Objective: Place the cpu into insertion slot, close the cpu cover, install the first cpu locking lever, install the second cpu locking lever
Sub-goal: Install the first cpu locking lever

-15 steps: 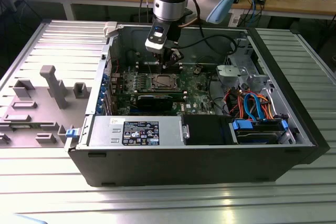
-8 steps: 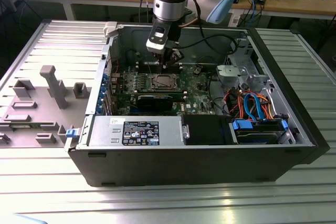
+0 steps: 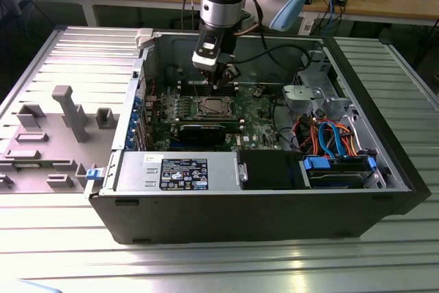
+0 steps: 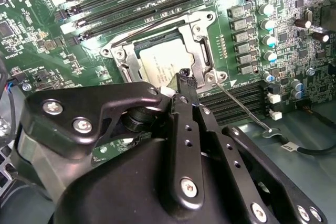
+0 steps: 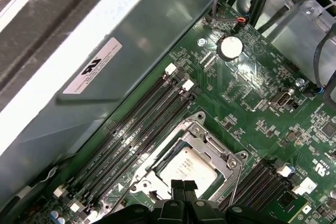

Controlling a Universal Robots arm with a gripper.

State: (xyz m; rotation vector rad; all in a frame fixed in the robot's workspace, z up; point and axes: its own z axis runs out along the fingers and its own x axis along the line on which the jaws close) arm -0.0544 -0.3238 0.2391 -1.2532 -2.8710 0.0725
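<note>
Grey sheet metal is forming the open computer case [image 3: 274, 204] lying on the ribbed table [image 3: 62, 252], and the arm is reaching down into it over the green motherboard [image 3: 260, 125]. The gripper [image 3: 223, 72] is hovering just above the insertion slot [image 3: 212, 106], its black fingers [image 5: 176, 187] pinched narrowly together with nothing between them, the tips sitting right at the edge of the socket in both wrist views. The cpu cover [image 4: 202, 32] is lying flat over the socket, its silver frame ringing the cpu [image 4: 165, 59], which is sitting inside the slot with its pale metal face showing through the cut-out. So seating and covering are looking finished, and the work appears to be turning to the levers. One thin wire lever [image 4: 241, 108] is slanting away from the socket corner across the neighbouring memory slots [image 4: 236, 98], its hooked end looking free and not tucked in; a second wire lever [image 4: 152, 27] is running along the far side of the frame, and whether it is latched I cannot tell. Doing this step well is meaning pressing with the closed tips on the wire itself, not on the cover or the chip, pushing it down and sideways under its catch, and keeping clear of the small capacitors [image 4: 266, 24] standing beside the socket.
</note>
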